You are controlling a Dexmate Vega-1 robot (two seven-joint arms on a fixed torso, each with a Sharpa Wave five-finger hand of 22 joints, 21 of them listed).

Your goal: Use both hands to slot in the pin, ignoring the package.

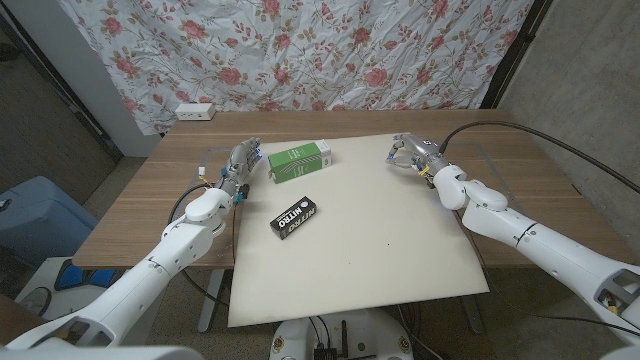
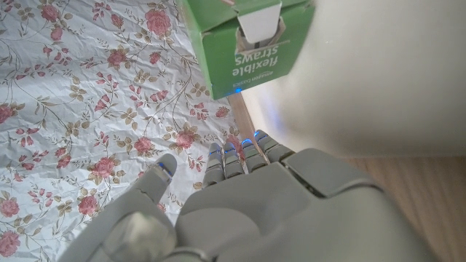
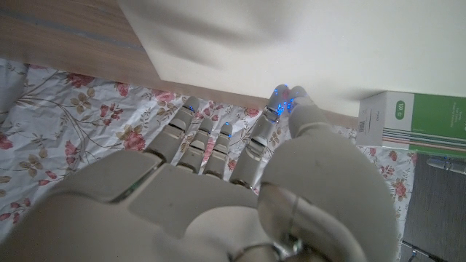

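The pin I cannot make out; maybe it is hidden in my fingers. I judge it light, stiff and easy to drop, best pinched near its middle. My right hand (image 1: 412, 152) has thumb and fingertips together, on what I cannot tell. My left hand (image 1: 243, 162), fingers apart and empty, waits just beside the green straw box (image 1: 300, 160), whose contents are hidden. The black package (image 1: 295, 221) lies on the white board (image 1: 400, 240).
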